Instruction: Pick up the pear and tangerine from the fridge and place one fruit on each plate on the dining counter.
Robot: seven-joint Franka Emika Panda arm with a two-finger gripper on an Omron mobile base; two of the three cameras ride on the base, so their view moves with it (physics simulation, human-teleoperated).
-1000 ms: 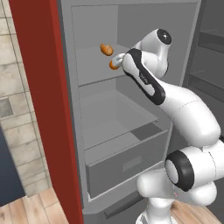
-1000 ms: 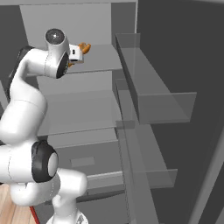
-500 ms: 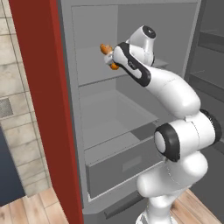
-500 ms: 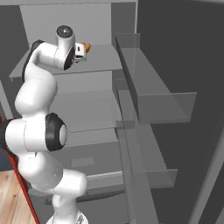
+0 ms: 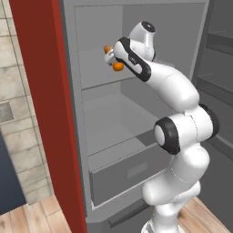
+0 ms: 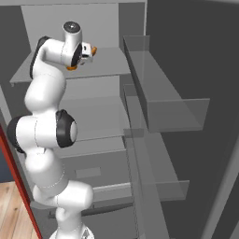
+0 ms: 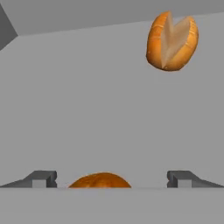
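While the white arm is reaching up into the open fridge (image 5: 136, 118), the left base view is showing the gripper (image 5: 110, 58) poised over the upper grey shelf (image 5: 98, 68); its jaws are hard to read from this side. The tangerine (image 5: 118, 66), a smooth bright-orange ball, is peeking out just below the hand on that shelf, and a second orange-brown item (image 5: 107, 48) is sitting just behind the hand, further in. The red side panel (image 5: 43, 109) is framing the fridge on the near side.

From the right base view, the arm is curling over the same upper shelf (image 6: 105, 60) with the gripper (image 6: 87, 53) pointing inward. A sliver of the tangerine (image 6: 71, 68) is showing under the wrist, and a speck of the orange-brown item (image 6: 94, 49) is showing just past the hand. The clear door bins (image 6: 163, 98) are hanging beside the shelf.

Through the hand view, the gripper (image 7: 112, 178) is standing wide open, its two dark fingertips (image 7: 41, 178) set far apart and holding nothing. The tangerine (image 7: 99, 180) is lying between them on the shelf (image 7: 87, 109), touching neither tip, only its rounded top visible. Well beyond it, the crescent-shaped pastry-like item (image 7: 171, 40) is resting on the shelf, its pale cut face turned toward the camera.
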